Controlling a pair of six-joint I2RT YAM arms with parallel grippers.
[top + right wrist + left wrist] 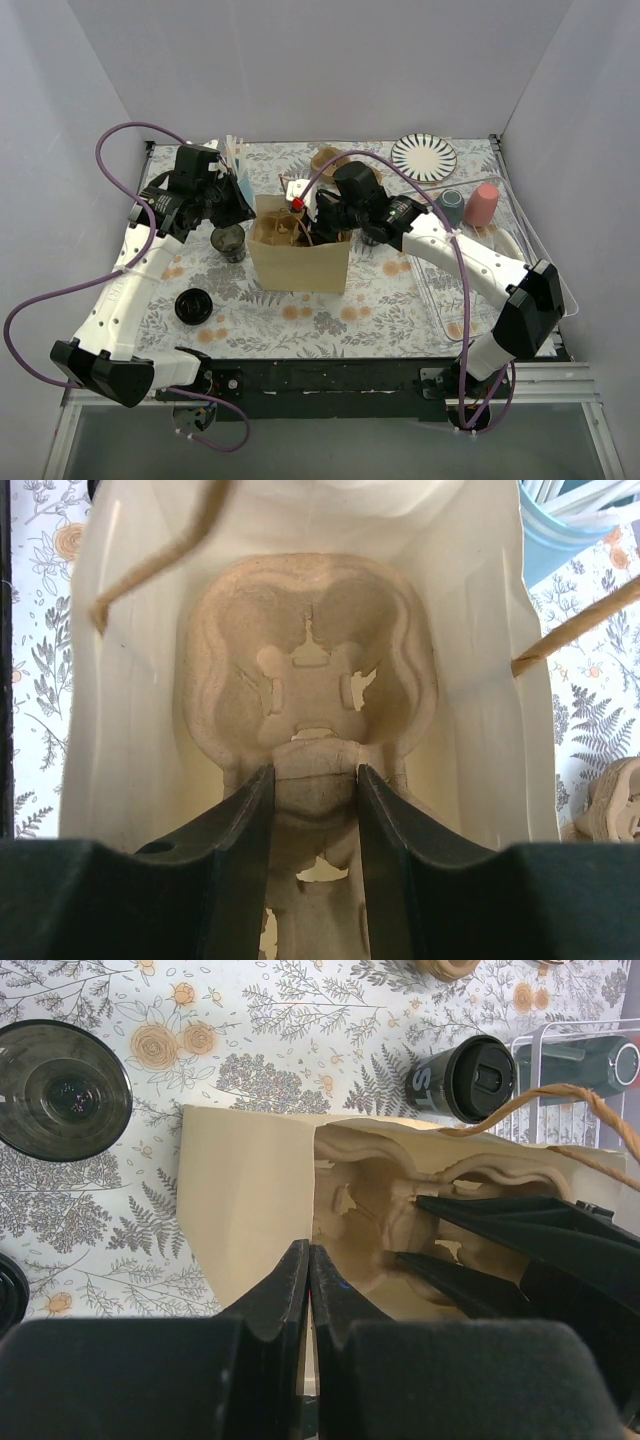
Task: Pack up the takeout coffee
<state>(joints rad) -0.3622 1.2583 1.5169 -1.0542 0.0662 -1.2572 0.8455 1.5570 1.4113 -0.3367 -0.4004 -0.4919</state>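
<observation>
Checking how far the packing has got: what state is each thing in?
bag: upright, open
tray: in bag, empty
left cup: no lid, outside bag
right cup: lidded, outside bag
lid: loose, outside bag
left gripper: jaws shut on bag rim
right gripper: in bag, jaws gripping tray

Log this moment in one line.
left gripper: pinching paper bag rim | right gripper: inside bag, gripping carrier | coffee cup: beside bag, unpacked
</observation>
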